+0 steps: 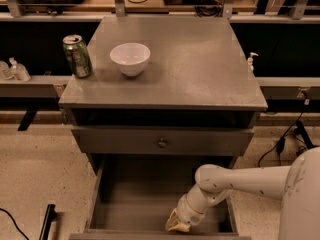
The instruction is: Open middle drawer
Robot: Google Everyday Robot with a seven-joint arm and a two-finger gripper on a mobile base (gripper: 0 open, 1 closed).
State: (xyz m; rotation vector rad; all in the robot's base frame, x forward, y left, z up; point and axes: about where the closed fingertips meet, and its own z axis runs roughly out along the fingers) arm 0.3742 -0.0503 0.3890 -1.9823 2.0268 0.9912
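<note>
Finding: the middle drawer [135,204] stands drawn well out towards you, below the top drawer [120,141], which sits nearly flush. The grey floor you can see inside it is bare. Judged from this, the opening is done or nearly done.

The claw [178,224] is down inside the middle drawer, at its near edge, right of centre, close against the front panel. You cannot tell from this view whether it is wide, narrow or gripping the panel. The arm [240,179] reaches in from the right, over the drawer's right wall.

Risks:
- Pull further and the drawer may run off its guides and drop. The view does not show how much travel is left.
- Withdraw sideways and the claw or arm would strike the right wall and drag the table [200,69].
- Lift away from you and the wrist could catch the underside of the top drawer.
- Any such jolt could disturb the can [77,56] and bowl [130,58] on the table's far left. The can stands near the edge.

Recommendation: release if gripping, then lift straight up and retract towards you.
</note>
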